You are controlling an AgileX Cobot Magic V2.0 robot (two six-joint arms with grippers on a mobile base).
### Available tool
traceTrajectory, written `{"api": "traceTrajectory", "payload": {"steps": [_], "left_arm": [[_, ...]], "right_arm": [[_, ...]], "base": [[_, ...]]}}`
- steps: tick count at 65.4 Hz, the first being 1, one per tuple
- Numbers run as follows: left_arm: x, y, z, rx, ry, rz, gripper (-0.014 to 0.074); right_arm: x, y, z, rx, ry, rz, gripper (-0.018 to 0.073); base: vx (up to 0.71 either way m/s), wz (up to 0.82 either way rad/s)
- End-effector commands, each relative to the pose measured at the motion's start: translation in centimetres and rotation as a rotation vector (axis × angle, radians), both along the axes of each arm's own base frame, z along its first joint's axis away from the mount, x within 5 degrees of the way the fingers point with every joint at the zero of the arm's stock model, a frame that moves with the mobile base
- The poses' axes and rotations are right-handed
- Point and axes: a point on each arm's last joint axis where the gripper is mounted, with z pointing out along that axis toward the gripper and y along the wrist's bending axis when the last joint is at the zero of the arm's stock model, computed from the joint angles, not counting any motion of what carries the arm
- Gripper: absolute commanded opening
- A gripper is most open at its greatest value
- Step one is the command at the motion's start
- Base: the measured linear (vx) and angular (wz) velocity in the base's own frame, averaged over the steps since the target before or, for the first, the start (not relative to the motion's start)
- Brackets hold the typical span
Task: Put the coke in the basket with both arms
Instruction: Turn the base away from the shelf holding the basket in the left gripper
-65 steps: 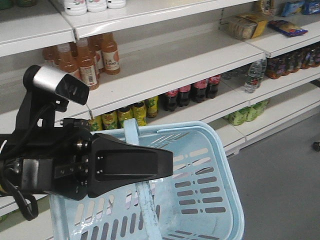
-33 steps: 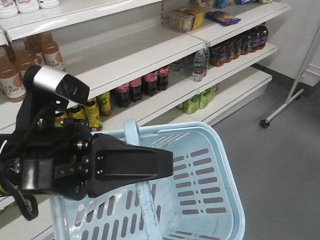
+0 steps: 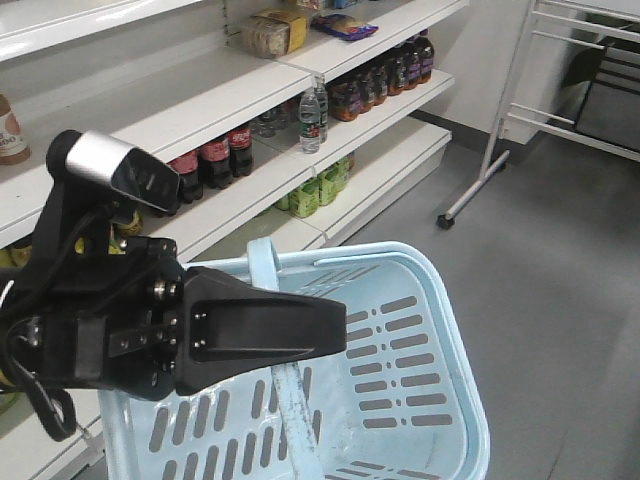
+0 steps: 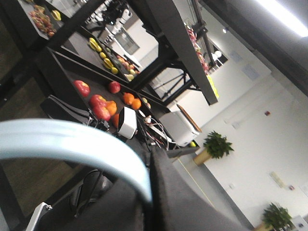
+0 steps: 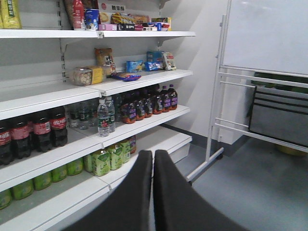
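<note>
Left tool [image 3: 335,328] grips the handle [image 4: 72,139] of the basket [image 3: 440,300], which hangs by the shelf [image 3: 250,195] edge with open floor [image 3: 560,300] rightward; right tool [image 5: 153,159] is closed and empty; coke bottles [image 5: 58,126] stand on that shelf, a white stand [image 3: 500,130] beyond.

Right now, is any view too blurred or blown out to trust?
Front view: sharp, top shelf nearly clipped. Left wrist view: tilted, dim, basket handle blurred up close, ceiling light blown out. Right wrist view: soft overall, right gripper out of focus, coke bottles with smeared labels.
</note>
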Motion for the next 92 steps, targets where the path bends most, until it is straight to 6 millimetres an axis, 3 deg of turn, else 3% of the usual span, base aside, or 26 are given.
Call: {"api": "traceTrajectory", "payload": {"steps": [1, 92], "left_arm": [[-1.80, 0.47, 2.56, -0.172, -0.036, -0.155, -0.0006], [-1.80, 0.47, 2.56, -0.172, -0.036, -0.155, -0.0006]], "right_arm": [[-0.14, 0.04, 0.35, -0.015, -0.076, 0.001, -0.0005], [-0.14, 0.04, 0.36, -0.015, -0.077, 0.002, -0.0005]], "base": [[-0.08, -0.32], [0.00, -0.29]]}}
